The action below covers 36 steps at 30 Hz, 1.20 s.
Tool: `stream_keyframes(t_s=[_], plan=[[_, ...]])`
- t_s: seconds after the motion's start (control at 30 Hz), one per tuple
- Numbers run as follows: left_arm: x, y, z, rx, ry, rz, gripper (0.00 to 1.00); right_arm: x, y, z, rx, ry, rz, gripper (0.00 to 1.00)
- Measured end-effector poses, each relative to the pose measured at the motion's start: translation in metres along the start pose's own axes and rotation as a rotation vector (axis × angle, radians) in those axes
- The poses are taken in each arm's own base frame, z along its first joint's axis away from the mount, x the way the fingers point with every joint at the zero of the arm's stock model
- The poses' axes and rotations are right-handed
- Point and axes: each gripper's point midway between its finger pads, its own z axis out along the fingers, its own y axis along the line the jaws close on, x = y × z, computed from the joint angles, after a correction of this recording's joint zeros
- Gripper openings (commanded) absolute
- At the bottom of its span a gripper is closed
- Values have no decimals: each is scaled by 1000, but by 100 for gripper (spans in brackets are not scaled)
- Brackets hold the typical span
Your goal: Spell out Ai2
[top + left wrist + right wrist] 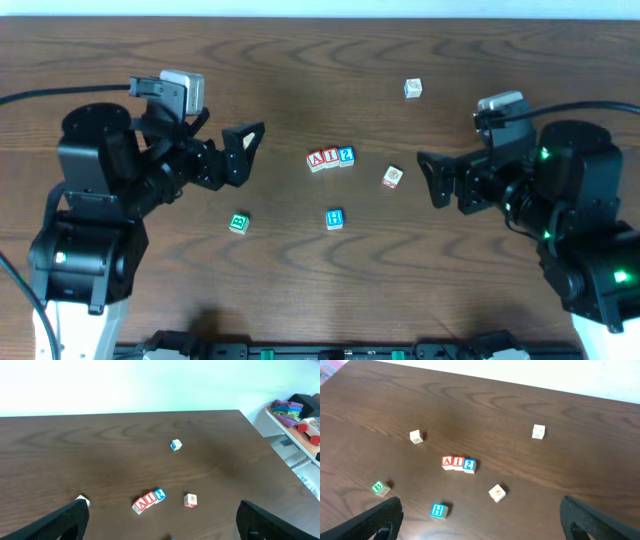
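Three letter blocks stand touching in a row at the table's middle: a red A block (316, 159), a red I block (331, 157) and a blue 2 block (346, 155). The row also shows in the left wrist view (148, 500) and in the right wrist view (458, 463). My left gripper (243, 150) is open and empty, raised to the left of the row. My right gripper (432, 178) is open and empty, raised to the right of the row.
Loose blocks lie around: a blue H block (334, 219), a green block (238, 223), a white block with a red picture (392, 177) and a white block (413, 88) at the back right. The dark wooden table (300, 280) ends at a white wall behind.
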Motion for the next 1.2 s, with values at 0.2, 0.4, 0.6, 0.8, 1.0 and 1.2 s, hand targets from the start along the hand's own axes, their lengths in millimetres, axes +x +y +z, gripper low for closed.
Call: stream_keyframes(t_s=[0.2,0.4,0.6,0.8,1.0,1.2], plan=[[4,1,0,-4,16,-8,95,2,0,1,0,10,2,99],[34,23,-6,-132,125,-3,95,9,-2,8,2,51,10,99],[58,46,-30,-288,108,138,95,10,-2,10,2,60,11,99],[124,96,-39,-458,32,142,95,10,-2,10,2,58,12,99],[180,131,-45,-577,-16,36,95,10,-2,10,3,60,12,99],[211,146,-43,-620,-53,11,95,10,-2,10,2,60,12,99]])
